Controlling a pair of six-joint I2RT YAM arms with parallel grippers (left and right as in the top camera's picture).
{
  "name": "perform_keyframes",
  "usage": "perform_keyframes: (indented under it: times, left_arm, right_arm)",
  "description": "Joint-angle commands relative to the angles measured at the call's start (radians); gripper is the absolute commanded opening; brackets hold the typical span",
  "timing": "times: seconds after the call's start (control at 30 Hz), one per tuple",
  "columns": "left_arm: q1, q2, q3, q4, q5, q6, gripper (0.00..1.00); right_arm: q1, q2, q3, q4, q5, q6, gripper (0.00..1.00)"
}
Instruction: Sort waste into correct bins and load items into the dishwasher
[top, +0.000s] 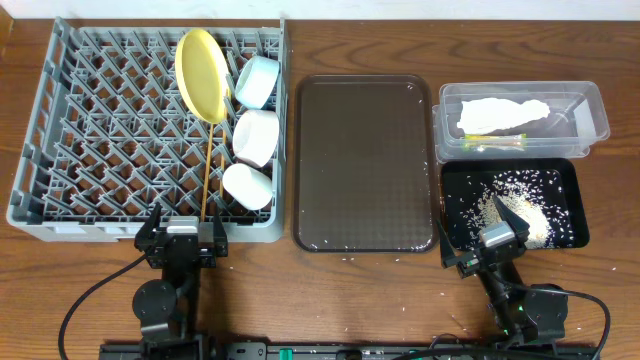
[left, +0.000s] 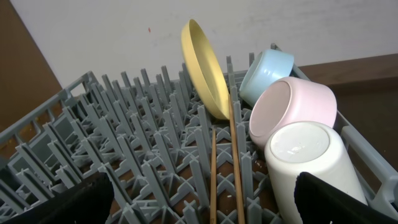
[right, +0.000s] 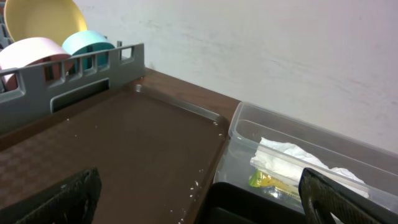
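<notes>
The grey dishwasher rack (top: 90, 130) holds the yellow plate (top: 201, 75) on edge, the light blue bowl (top: 257, 82), the pale pink bowl (top: 255, 137), the white cup (top: 247, 186) and both chopsticks (top: 207, 170). My left gripper (top: 182, 228) hangs open at the rack's near wall, its fingers either side of the chopsticks (left: 235, 174) with nothing held. The clear tub (top: 595, 105) contains the napkin (top: 500, 115) and the green-and-yellow wrapper (top: 495, 145). Rice (top: 525, 215) lies in the black tray (top: 460, 180). My right gripper (top: 497, 232) stands open and empty over that tray's near left corner.
The dark brown serving tray (top: 363, 160) lies between the rack and the bins, with a few rice grains (right: 199, 183) along its right edge. More stray grains dot the wooden table (top: 350, 300) in front of it. A wall rises behind everything.
</notes>
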Motion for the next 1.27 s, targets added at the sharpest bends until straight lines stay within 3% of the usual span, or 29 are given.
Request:
perform_keyframes:
  times: [0.0, 1.23]
  left_arm:
    - [-0.004, -0.006, -0.027, -0.016, 0.006, 0.006, 0.94]
    - [-0.004, -0.006, -0.027, -0.016, 0.006, 0.006, 0.93]
  right_arm:
    - [0.009, -0.006, -0.002, -0.005, 0.010, 0.015, 0.99]
    - [0.009, -0.006, -0.002, -0.005, 0.010, 0.015, 0.99]
